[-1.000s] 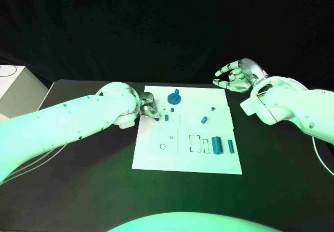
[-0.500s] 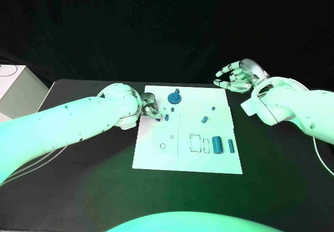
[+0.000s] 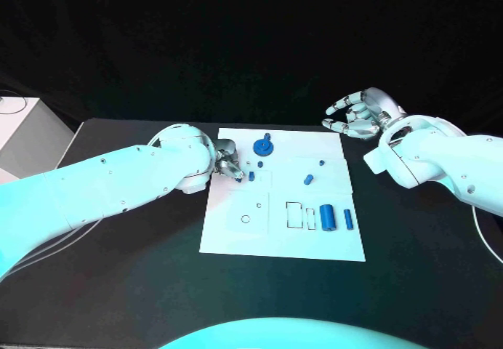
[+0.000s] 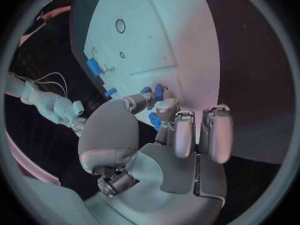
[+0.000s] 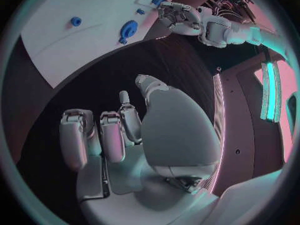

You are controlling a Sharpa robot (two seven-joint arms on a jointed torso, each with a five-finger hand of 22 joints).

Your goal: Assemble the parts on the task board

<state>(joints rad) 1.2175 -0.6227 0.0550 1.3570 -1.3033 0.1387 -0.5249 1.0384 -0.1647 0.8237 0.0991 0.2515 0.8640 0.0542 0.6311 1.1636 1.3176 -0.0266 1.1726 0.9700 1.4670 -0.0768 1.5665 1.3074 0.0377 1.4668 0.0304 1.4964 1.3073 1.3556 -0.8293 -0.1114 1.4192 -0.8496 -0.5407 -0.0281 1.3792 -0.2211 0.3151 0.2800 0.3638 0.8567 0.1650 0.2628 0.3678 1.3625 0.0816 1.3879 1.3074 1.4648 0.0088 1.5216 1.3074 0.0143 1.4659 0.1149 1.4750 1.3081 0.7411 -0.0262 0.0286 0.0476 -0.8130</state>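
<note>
The white task board [image 3: 283, 236] lies mid-table. My left hand [image 3: 227, 168] rests at its far left edge, and its fingertips [image 4: 164, 106] pinch a small blue part [image 4: 154, 120] just over the board [image 4: 156, 35]. A blue gear [image 3: 263, 148] stands near the far edge, also seen as the gear [image 5: 129, 29] from the right wrist. Small blue pegs [image 3: 308, 179] lie mid-board. A blue cylinder [image 3: 327, 217] and a thin blue pin [image 3: 347, 219] sit at the right. My right hand [image 3: 362, 113] hovers beyond the far right corner with its fingers [image 5: 109, 135] apart and nothing in them.
A white box [image 3: 21, 131] stands at the table's far left edge. Recessed slots [image 3: 299, 216] and a round hole [image 3: 246, 219] mark the board's near half. Black table [image 3: 126, 291] surrounds the board on all sides.
My left hand's fingers have shifted slightly at the board's far left edge. My right hand has stayed raised where it was.
</note>
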